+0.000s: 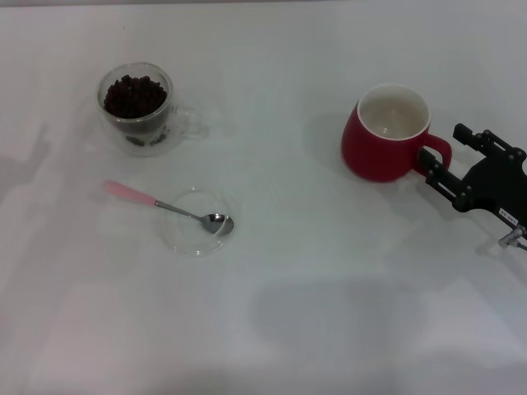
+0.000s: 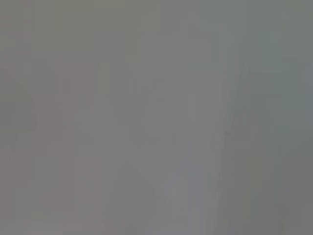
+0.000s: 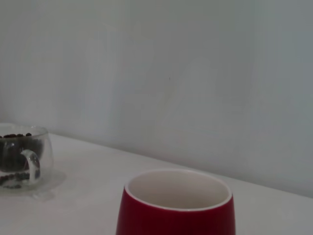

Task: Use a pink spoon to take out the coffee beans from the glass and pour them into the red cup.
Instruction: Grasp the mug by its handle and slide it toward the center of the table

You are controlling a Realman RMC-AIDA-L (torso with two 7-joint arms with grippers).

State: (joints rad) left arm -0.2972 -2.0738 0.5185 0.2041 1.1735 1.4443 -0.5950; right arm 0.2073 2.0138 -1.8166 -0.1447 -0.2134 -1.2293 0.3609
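From the head view, the right gripper [image 1: 436, 169] sits open at the cup's [image 1: 385, 132] handle, fingers either side of the loop, so steadying the cup likely needs a square, gentle close; the spoon [image 1: 170, 206] lies well left, its bowl over a dish [image 1: 194, 222], near of the glass [image 1: 137, 108] of beans [image 1: 133, 95]. The left wrist view shows only blank surface, the left gripper unseen. The right wrist view has the cup [image 3: 177, 203] close, the glass [image 3: 22, 156] far left.

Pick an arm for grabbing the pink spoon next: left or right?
Left, probably. The pink spoon lies on the robot's left, bowl resting in a clear dish, near the glass of coffee beans. The right hand sits at the red cup handle, open. The left hand is out of view.
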